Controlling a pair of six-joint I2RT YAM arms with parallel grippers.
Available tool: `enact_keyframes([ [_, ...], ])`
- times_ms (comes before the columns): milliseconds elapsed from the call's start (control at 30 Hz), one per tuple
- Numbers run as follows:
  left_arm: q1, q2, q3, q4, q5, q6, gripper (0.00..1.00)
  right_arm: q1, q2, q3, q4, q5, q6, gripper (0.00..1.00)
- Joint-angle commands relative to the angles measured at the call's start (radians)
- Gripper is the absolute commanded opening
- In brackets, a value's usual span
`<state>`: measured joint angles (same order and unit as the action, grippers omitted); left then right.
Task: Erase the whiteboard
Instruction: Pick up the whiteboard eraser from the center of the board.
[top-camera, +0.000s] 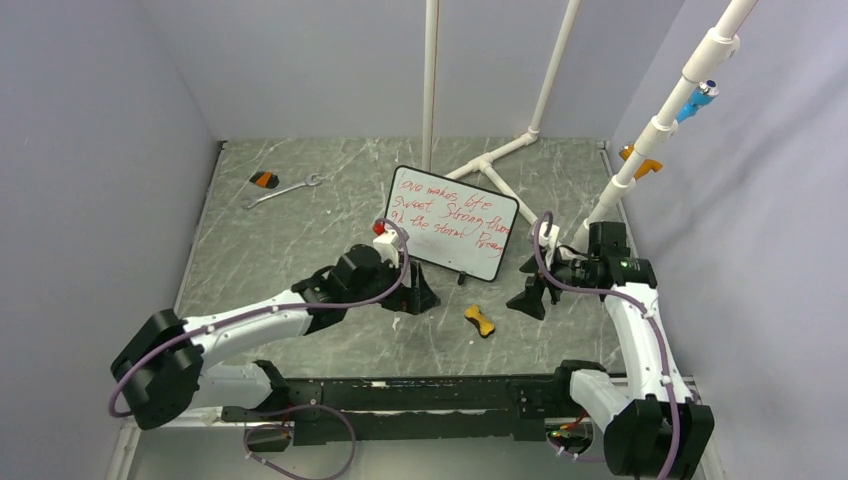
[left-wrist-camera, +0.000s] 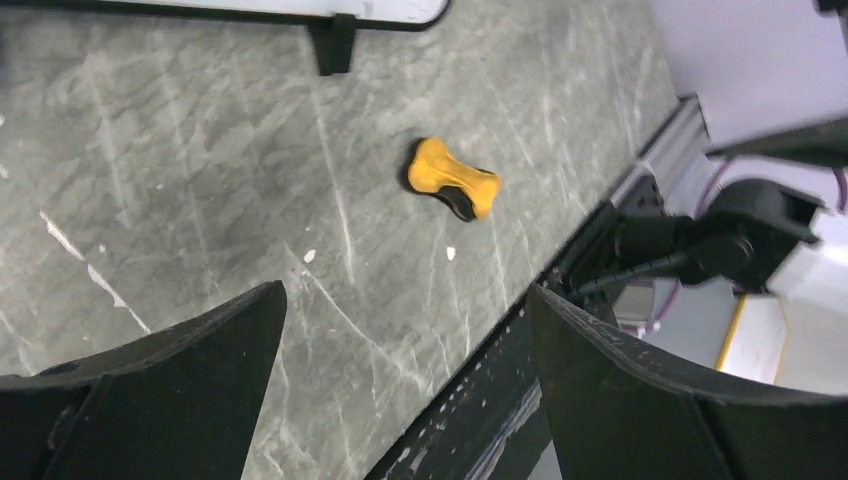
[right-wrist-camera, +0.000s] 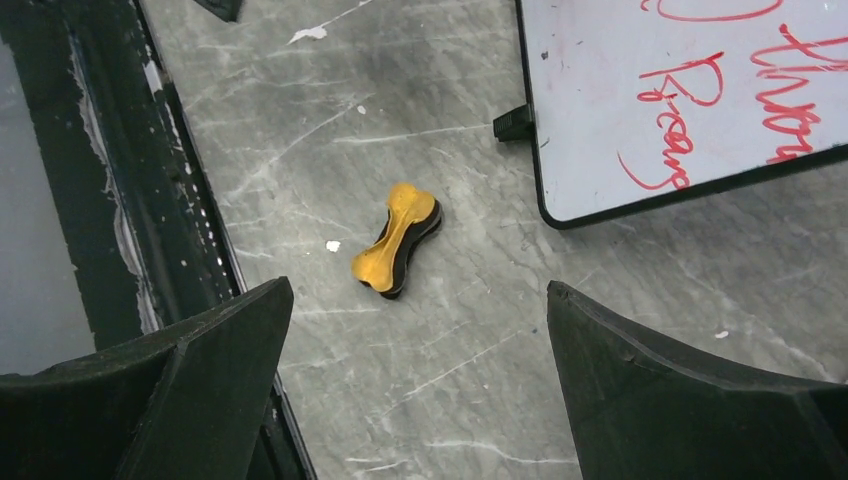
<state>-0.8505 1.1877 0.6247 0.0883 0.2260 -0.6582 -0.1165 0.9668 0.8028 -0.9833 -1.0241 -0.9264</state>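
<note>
Nearest us runs a black rail (top-camera: 400, 395) along the near edge of the desk (top-camera: 280, 260). Past it, the whiteboard (top-camera: 455, 222) stands propped on its black feet at mid-desk. It is turned askew, and its face is covered with red handwriting.

In front of its near right corner, apart from the frame, a yellow bone-shaped eraser (top-camera: 480, 320) with a black underside lies flat on the grey marbled surface.

Our left end effector (top-camera: 415, 298) hangs low just before the left part of the board's near edge, fingers spread wide and holding nothing. Our right end effector (top-camera: 530, 293) sits off the board's right corner, likewise spread and empty. The eraser lies between the two.

Farther out, a wrench (top-camera: 283, 190) and a small orange-and-black object (top-camera: 264, 180) lie toward the far left, and a white pipe frame (top-camera: 500, 160) rises behind the board.
</note>
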Motion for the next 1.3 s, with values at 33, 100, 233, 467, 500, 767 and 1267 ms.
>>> enact_keyframes([
  [33, -0.087, 0.104, 0.123, -0.04, -0.279, -0.262, 0.94, 0.081, -0.033, -0.035, 0.134, 0.102, 0.081, 1.0],
  [100, -0.145, 0.17, 0.226, -0.205, -0.388, -0.382, 0.94, 0.09, -0.028, -0.05, 0.166, 0.113, 0.092, 1.0],
  [233, -0.227, 0.332, 0.471, -0.55, -0.526, -0.572, 0.93, 0.148, 0.007, -0.059, 0.21, 0.185, 0.126, 1.0],
  [467, -0.29, 0.458, 0.555, -0.561, -0.482, -0.758, 0.87, 0.209, 0.053, -0.037, 0.325, 0.369, 0.289, 1.0],
  [500, -0.298, 0.478, 0.578, -0.576, -0.479, -0.779, 0.86, 0.201, 0.049, -0.02, 0.332, 0.394, 0.314, 1.0],
  [767, -0.324, 0.662, 0.77, -0.635, -0.439, -0.806, 0.69, 0.129, 0.019, -0.05, 0.415, 0.621, 0.418, 1.0],
  [1267, -0.338, 0.85, 0.936, -0.762, -0.372, -0.827, 0.59, 0.127, -0.002, -0.045, 0.388, 0.57, 0.411, 1.0],
])
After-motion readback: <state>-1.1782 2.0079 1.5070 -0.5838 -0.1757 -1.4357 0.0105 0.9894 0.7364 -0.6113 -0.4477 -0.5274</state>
